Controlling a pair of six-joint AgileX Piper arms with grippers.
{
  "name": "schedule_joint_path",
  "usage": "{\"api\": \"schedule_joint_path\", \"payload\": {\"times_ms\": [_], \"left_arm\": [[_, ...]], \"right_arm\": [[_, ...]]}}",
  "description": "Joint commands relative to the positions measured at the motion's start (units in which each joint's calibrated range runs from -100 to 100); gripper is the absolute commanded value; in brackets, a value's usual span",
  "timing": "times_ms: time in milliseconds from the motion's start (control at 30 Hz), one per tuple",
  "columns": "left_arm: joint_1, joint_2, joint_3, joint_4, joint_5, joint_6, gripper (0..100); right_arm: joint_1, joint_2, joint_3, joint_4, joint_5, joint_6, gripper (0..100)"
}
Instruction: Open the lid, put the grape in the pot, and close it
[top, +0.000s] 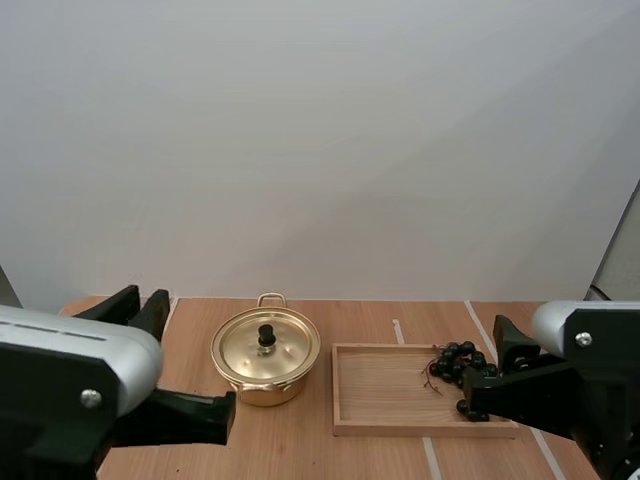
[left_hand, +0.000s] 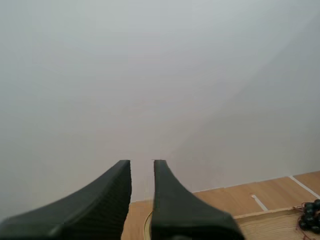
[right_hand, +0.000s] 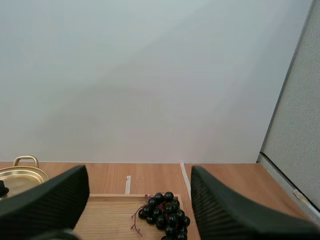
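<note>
My left gripper (left_hand: 142, 165) holds its two black, ribbed, wedge-shaped fingers a narrow slit apart with nothing between them. In the high view it (top: 143, 300) sits at the lower left of the frame, raised above the left edge of the pale brown wood-grain table (top: 300, 445) and left of the pot. My right gripper (right_hand: 139, 172) has its two black fingers spread wide, also on nothing. Just beyond the gap between them lies the bunch of small round glossy black grapes (right_hand: 165, 210), with thin reddish stems poking out at its side. In the high view this gripper (top: 490, 372) is at the lower right, just beside the bunch (top: 458, 365), though I cannot tell whether it touches it. The grapes rest in the right end of a shallow rectangular tray of light wood (top: 380, 390) with a low raised rim. Left of the tray, close to it but apart, stands the round gold-coloured metal pot (top: 265, 392) with looped side handles. Its shiny, slightly domed gold lid (top: 245, 350) is on, and a small black knob (top: 266, 335) tops it. Narrow white tape strips (top: 398, 330) mark the tabletop behind and in front of the tray. A plain white wall (top: 320, 150) rises behind the table.
</note>
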Motion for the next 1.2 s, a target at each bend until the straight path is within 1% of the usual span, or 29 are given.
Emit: {"api": "schedule_joint_path", "payload": {"times_ms": [0,33,67,100,200,267,333,400,467,533,600,700,767,900,933,1000,1100,1167], "left_arm": [[0.12,0.0,-0.49,3.86,1.99,-4.19,71],[0.12,0.0,-0.49,3.86,3.52,-4.19,85],[0.12,0.0,-0.49,3.86,4.98,-4.1,95],[0.12,0.0,-0.49,3.86,7.2,-3.48,100],[0.12,0.0,-0.49,3.86,13.68,1.82,100],[0.12,0.0,-0.49,3.86,16.65,3.39,100],[0.12,2.46,-0.49,3.38,18.28,4.25,100],[0.12,7.6,-0.49,1.51,18.53,7.46,100],[0.12,13.84,-0.95,-1.57,18.36,11.69,100],[0.12,22.45,-2.4,-8.07,18.16,20.56,100],[0.12,29.79,-4.14,-13.34,18.16,27.36,100],[0.12,41.84,-7.96,-18.99,18.33,33.66,100],[0.12,49.18,-11.22,-20.16,18.33,36.27,100],[0.12,65.09,-17.91,-20.55,18.52,39.19,100],[-0.09,68.06,-19.41,-20.55,18.52,39.57,100],[-1.0,75.52,-23.08,-19.85,18.68,39.67,100],[-2.54,84.22,-26.27,-17.81,17.88,39.58,100],[-2.89,88.64,-27.76,-16.37,17.22,38.17,100]], "right_arm": [[-0.18,-0.1,-0.54,-0.24,-0.24,-0.05,100],[-0.18,-0.1,-0.54,-0.24,-0.24,-0.05,100],[-0.18,-0.1,-0.54,-0.24,-0.24,-0.05,100],[-0.18,-0.1,-0.54,-0.24,-0.24,-0.05,100],[-0.18,-0.1,-0.54,-0.24,-0.4,-0.05,100],[-0.18,-0.1,-0.54,-0.24,-0.4,-0.05,100],[-0.18,-0.1,-0.54,-0.24,-0.4,0.04,100],[-0.18,-0.1,-0.54,-0.24,-0.81,0.04,100],[-0.18,-0.1,-0.73,-0.81,-0.8,0.04,100],[-0.18,1.86,-0.7,-1.59,0.3,0.04,100],[-0.18,4.39,-0.7,-2.84,2.25,0.04,100],[-0.18,9.68,-0.7,-3.62,6.09,0.04,100],[-0.18,13.13,-0.7,-3.46,6.99,0.04,100],[-0.18,20.0,-0.7,-2.02,5.84,0.04,100],[-0.18,20.98,-0.7,-1.74,5.43,0.04,100],[-0.18,24.61,-0.7,-0.98,3.54,0.04,100],[-0.18,27.17,-0.7,-0.48,1.71,0.04,100],[-0.18,27.92,-0.7,-0.48,0.89,0.04,100]]}}
